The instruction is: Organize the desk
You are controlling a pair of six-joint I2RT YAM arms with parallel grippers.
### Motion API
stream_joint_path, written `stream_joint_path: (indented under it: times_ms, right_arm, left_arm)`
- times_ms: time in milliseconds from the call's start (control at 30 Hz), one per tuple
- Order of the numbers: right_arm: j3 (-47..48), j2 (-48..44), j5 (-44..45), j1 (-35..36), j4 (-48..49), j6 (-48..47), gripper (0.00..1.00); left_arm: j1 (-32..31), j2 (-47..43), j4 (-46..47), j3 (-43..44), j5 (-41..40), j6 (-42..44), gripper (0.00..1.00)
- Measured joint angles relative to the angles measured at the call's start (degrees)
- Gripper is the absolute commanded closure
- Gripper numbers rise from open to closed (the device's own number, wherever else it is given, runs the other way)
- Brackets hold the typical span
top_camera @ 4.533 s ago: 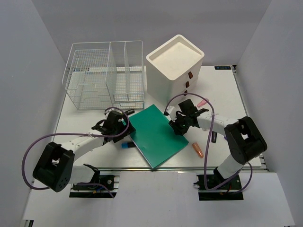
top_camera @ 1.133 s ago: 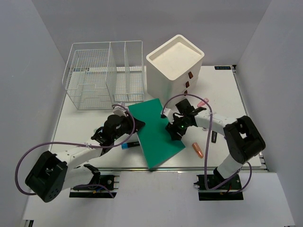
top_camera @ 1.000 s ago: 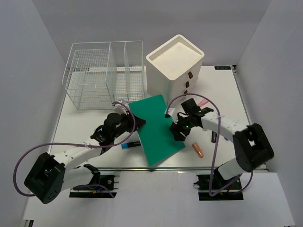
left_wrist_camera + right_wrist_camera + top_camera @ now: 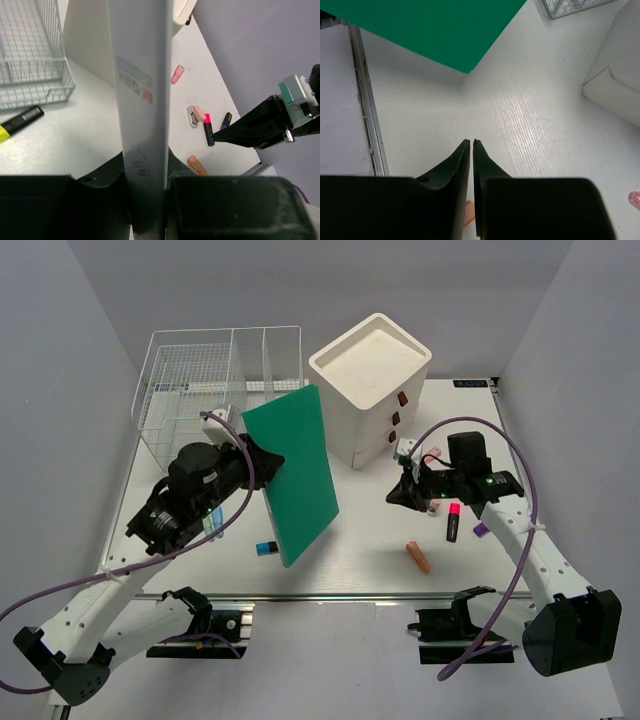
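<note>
While above the desk (image 4: 370,540), left hand (image 4: 256,468) around upright board (image 4: 300,470).

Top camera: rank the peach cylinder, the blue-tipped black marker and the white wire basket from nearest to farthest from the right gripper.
From the right gripper:
1. the peach cylinder, just below it in the view, toward the near edge.
2. the blue-tipped black marker, well off to the left, also near the front.
3. the white wire basket, in the far-left corner.

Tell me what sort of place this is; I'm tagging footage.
Probably a robotics lab cell staged as a desk: plain grey walls box in a flat white tabletop holding a white wire-mesh basket and a white three-drawer box.
</note>
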Motion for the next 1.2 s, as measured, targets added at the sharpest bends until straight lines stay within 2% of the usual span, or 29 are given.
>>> stream_joint_path:
  times_ms: [200, 500, 667, 1200]
  right_arm:
    - [-0.02, -0.35, -1.49, -1.55, 0.07, 0.76, 0.86]
    - [-0.09, -0.83, -2.69, -3.13, 0.92, 1.51, 0.86]
    - [-0.28, -0.87, -2.71, -3.74, 1.31, 1.99, 0.87]
    - [-2.14, -1.90, -2.93, -5.27, 2.56, 2.67, 0.88]
  left_arm:
    - [0.00, 1.73, -1.20, 6.64, -2.54, 5.01, 1.00]
    - [-0.04, 5.35, -0.52, 16.90, -12.24, 14.73, 1.00]
    - [0.17, 9.88, 3.76, 17.40, -16.39, 21.70, 1.00]
    - [1.60, 25.77, 23.56, 18.64, -21.27, 38.66, 1.00]
